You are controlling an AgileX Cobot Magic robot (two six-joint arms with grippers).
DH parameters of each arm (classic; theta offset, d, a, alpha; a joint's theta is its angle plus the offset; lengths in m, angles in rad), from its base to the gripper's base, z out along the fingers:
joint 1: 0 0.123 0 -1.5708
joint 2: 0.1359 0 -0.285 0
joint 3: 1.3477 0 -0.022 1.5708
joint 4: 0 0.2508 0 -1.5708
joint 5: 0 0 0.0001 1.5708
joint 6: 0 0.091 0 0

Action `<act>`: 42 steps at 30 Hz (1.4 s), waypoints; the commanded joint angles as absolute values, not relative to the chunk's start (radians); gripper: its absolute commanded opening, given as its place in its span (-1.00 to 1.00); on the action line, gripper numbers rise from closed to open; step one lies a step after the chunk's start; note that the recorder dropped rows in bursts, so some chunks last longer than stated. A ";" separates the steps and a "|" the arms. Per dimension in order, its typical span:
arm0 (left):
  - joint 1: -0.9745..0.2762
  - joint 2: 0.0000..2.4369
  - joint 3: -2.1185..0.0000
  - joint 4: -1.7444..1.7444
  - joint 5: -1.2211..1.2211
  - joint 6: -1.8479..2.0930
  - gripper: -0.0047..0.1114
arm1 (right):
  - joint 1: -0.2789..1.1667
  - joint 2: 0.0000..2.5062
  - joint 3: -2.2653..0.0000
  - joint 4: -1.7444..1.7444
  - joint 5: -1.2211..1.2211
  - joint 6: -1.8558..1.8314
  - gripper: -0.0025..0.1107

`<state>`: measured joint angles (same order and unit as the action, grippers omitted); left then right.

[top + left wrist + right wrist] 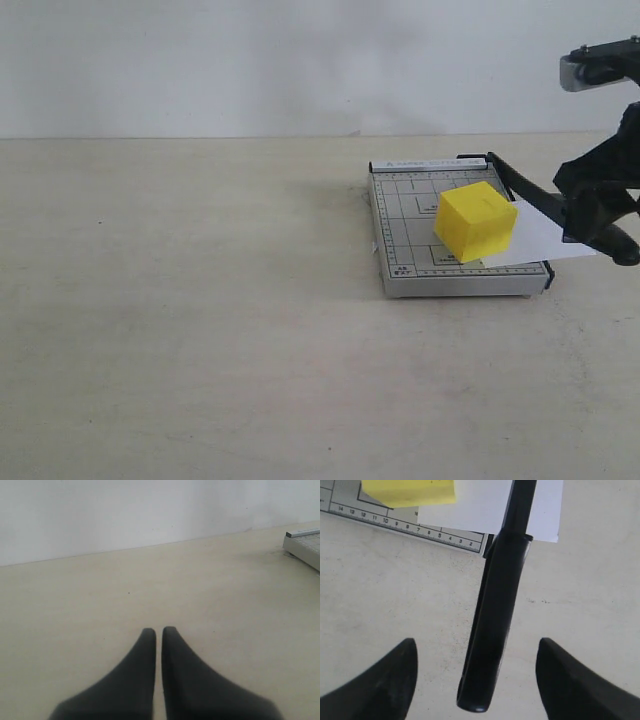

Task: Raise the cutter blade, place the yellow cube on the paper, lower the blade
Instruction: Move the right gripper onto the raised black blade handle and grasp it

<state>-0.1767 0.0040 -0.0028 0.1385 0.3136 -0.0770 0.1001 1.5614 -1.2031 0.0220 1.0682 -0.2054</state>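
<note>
Right wrist view: right gripper (476,641) is spread wide. The cutter blade (492,630) handle sits in the gap, touching neither finger. In the exterior view the arm hides part of that handle. The lever shows, angling up from the hinge, away from the cutter board (400,240) edge. Yellow cube (475,220) is on the board, overlapping the paper (545,238), which overhangs under the blade. Left wrist view only: left gripper (158,630) pinched nearly closed, holding nothing, well above the bench (100,590).

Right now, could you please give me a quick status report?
Left gripper shut, empty. Right gripper open, jaws astride cutter blade handle. Yellow cube on paper, blade up. No obstruction seen.
</note>
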 commanded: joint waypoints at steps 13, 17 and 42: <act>-0.173 0.000 0.000 0.142 0.314 -0.072 -0.84 | 0.100 1.628 -1.209 -0.005 0.992 -0.200 0.18; -0.173 0.000 0.000 0.142 0.314 -0.072 -0.84 | 0.100 1.629 -1.209 -0.005 0.992 -0.200 0.07; -0.173 0.000 0.000 0.142 0.314 -0.072 -0.84 | 0.100 1.673 -1.185 0.019 0.974 -0.212 -0.96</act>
